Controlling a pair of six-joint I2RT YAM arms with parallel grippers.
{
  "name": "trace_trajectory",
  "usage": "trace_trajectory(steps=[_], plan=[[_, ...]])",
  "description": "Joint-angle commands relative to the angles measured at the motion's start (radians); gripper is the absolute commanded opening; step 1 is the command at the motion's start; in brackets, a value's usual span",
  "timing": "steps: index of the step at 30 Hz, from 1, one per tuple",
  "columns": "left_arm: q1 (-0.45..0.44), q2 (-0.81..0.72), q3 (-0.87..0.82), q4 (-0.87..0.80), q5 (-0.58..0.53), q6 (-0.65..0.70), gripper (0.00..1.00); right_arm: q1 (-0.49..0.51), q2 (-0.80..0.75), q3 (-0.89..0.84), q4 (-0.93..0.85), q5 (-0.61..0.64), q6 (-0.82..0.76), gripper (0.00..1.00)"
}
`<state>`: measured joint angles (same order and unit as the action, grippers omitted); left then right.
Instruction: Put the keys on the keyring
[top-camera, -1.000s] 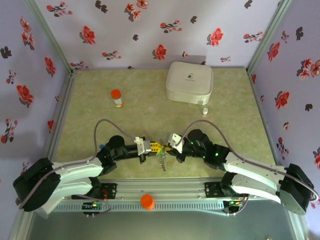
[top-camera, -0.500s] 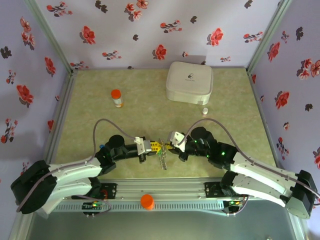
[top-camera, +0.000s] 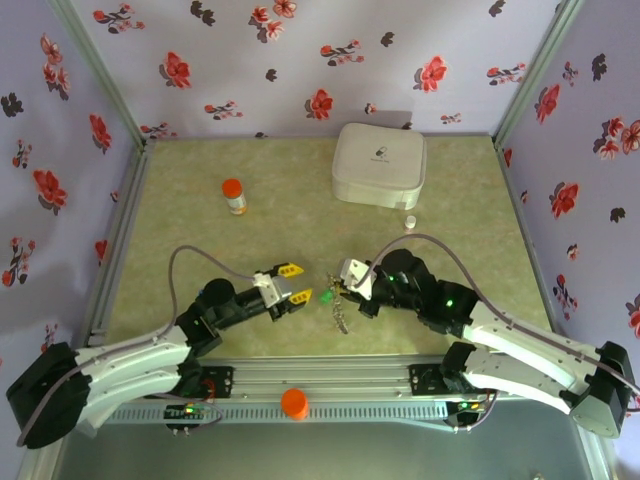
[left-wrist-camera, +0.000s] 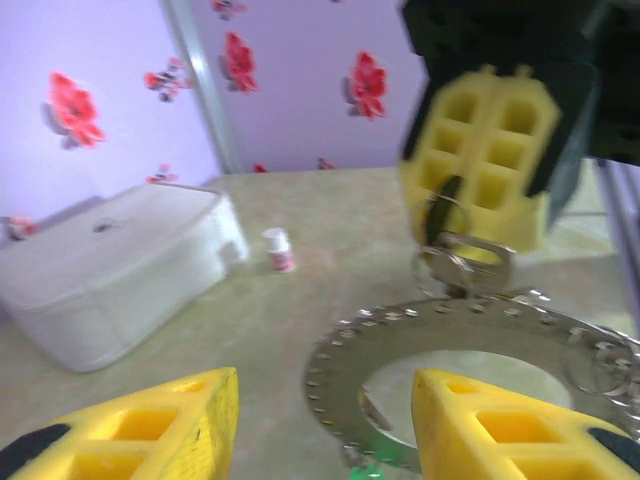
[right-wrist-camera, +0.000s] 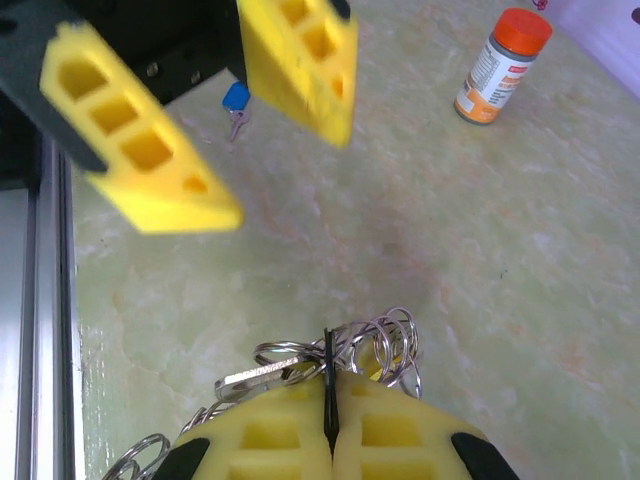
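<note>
Our left claw (top-camera: 298, 283) stands wide, its two yellow fingers (left-wrist-camera: 150, 425) well apart and gripping nothing. Just ahead of its tips hangs the keyring (left-wrist-camera: 440, 325), a beaded silver loop with small split rings at its top. Those rings are pinched in the right claw (top-camera: 340, 291), whose jaws are pressed together on them so that only a thin dark seam shows between the pads (right-wrist-camera: 270, 440).

From above, the two claws face each other tip to tip, close but not touching, and the chain droops from the right claw toward the near rail. A green key (top-camera: 325, 297) sits in the gap between the claws, right by the chain. It is threaded on, not lying on the table.

From the right wrist, a blue key (right-wrist-camera: 236, 100) lies on the table beneath the open left claw. An orange-capped bottle (top-camera: 233, 196) stands well beyond the left claw. Far beyond the right claw sits a white rounded box (top-camera: 380, 165), with a tiny white bottle (top-camera: 409, 222) between the two.
</note>
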<state>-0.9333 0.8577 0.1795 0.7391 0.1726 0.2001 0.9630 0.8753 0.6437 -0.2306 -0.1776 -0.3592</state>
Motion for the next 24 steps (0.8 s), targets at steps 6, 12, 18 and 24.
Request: trace_trajectory(steps=[6,12,18,24], plan=[[0.006,-0.219,-0.037,-0.047,-0.636,-0.013,0.59,0.03,0.127,0.127,0.099,-0.027,-0.021,0.0],[0.025,-0.363,-0.036,-0.159,-0.84,-0.035,0.6,0.064,0.302,0.204,0.304,-0.059,-0.008,0.0],[0.052,-0.415,-0.042,-0.188,-1.003,-0.158,0.62,0.06,0.494,0.246,0.502,-0.03,0.062,0.0],[0.066,-0.365,-0.043,-0.187,-0.978,-0.225,0.62,-0.025,0.576,0.216,0.385,0.005,0.062,0.0]])
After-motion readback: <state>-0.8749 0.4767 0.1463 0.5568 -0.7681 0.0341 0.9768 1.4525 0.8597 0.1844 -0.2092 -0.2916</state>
